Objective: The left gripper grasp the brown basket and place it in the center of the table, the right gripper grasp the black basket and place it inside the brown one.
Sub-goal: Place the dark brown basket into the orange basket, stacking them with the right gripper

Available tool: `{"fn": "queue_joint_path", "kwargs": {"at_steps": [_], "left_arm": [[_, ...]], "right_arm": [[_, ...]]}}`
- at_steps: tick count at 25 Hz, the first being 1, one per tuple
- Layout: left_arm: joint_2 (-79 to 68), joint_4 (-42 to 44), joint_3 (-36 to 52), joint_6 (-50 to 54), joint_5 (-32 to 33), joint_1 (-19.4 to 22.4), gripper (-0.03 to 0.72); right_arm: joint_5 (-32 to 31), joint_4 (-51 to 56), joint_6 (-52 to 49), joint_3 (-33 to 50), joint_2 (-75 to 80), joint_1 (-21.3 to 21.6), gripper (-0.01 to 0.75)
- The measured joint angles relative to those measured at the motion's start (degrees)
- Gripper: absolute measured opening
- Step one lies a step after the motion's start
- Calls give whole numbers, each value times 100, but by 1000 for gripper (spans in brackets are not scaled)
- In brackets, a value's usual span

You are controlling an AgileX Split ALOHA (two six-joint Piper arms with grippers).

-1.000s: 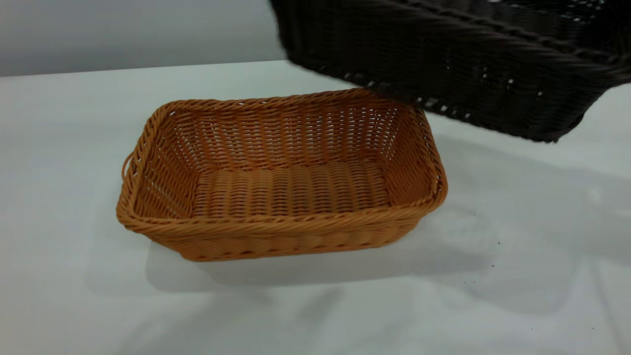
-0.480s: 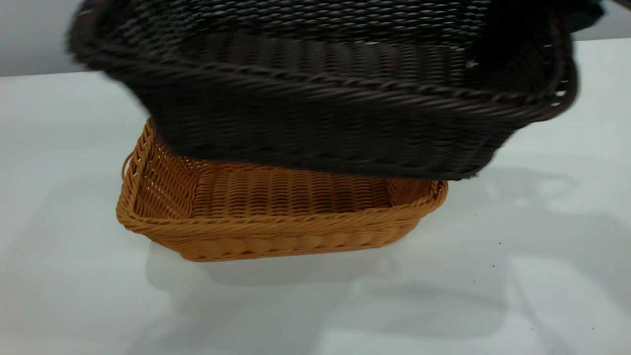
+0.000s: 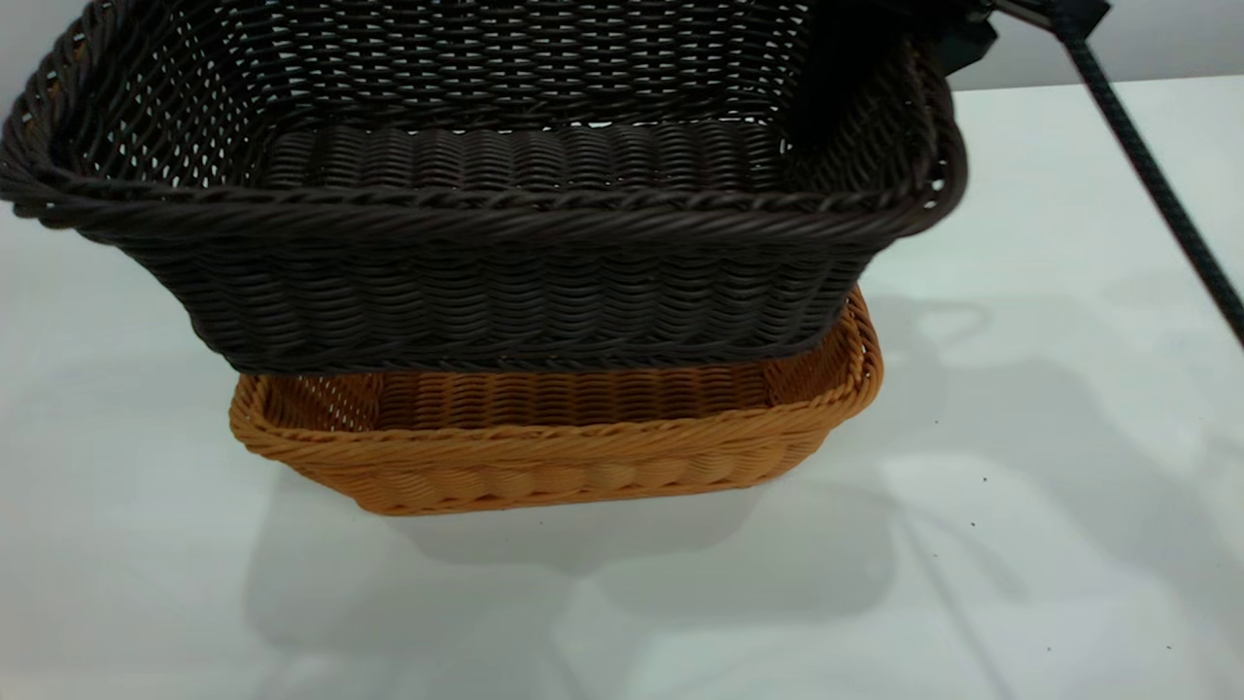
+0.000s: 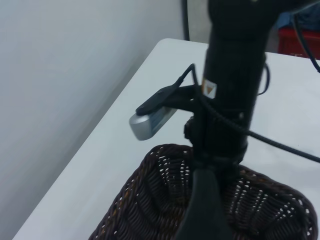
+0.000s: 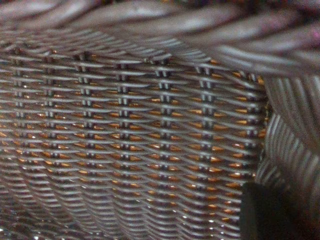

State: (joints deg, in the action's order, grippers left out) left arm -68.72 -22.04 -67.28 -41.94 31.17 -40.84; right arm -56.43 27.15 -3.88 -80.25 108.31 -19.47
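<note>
The brown basket (image 3: 583, 457) sits on the white table (image 3: 1069, 437), its open top mostly covered. The black basket (image 3: 505, 282) hangs level just above it, overhanging toward the left; I cannot tell whether the two touch. My right gripper (image 3: 880, 58) is shut on the black basket's right end wall. In the left wrist view that same arm stands over the black basket (image 4: 265, 210) and clamps its rim. The right wrist view is filled by the black basket's weave (image 5: 125, 125), with orange showing through the gaps and one dark finger (image 5: 277, 215) against it. The left gripper is out of view.
A braided black cable (image 3: 1157, 185) slants down from the right arm over the table's right side. A silver camera (image 4: 150, 122) sticks out from that arm's wrist. A wall runs along the table's edge (image 4: 100, 145), and a red crate (image 4: 300, 40) stands beyond it.
The black basket has swung from the upper right leftward and lower, and now covers the brown basket. The brown basket has stayed put.
</note>
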Motion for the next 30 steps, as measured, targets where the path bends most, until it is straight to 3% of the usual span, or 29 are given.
{"fn": "queue_joint_path", "kwargs": {"at_steps": [30], "left_arm": [[-8,0,0,-9,6,0,490]], "right_arm": [[629,-45,-10,-319,724,0,118]]}}
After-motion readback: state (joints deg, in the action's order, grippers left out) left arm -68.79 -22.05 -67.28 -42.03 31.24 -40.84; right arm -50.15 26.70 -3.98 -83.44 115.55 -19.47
